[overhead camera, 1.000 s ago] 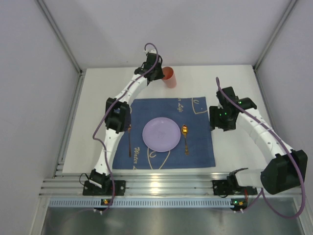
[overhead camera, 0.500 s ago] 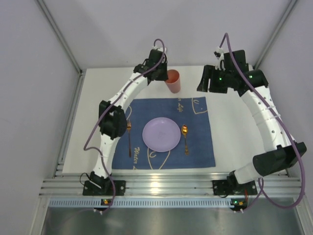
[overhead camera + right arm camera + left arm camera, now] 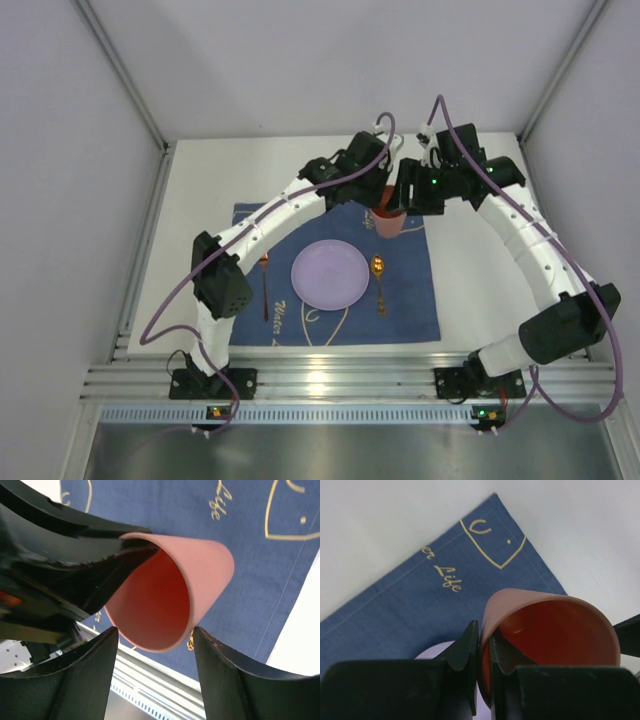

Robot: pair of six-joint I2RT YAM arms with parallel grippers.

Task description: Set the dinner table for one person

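Because it carries all the rest, dinner table (image 3: 200, 200): big white top with walls on the left, right and far sides and a metal rail on the near side; lots of bare room far and left.
Placemat (image 3: 410, 300): blue cloth in the middle of the table; its far right corner has room for a cup.
Plate (image 3: 330, 274): purple, in the middle of the mat; arms should not dip onto it.
Cup (image 3: 390, 222): red and tipped, over the far right part of the mat; it is held well above the cloth.
Left gripper (image 3: 485, 647): pinching the cup's rim, one finger inside and one outside.
Right gripper (image 3: 154, 632): fingers spread, one on each side of the cup; I cannot tell if they touch it.
Cup step, I think: passing it over or setting it down. The right fingers should squeeze softly before the left ones let go, then stand it straight on the far side of the spoon.
Gap between grippers: tiny, almost bumping; pull apart slowly, towards the open far left.
Spoon (image 3: 380, 285): just right of the plate, near the cup; don't knock it.
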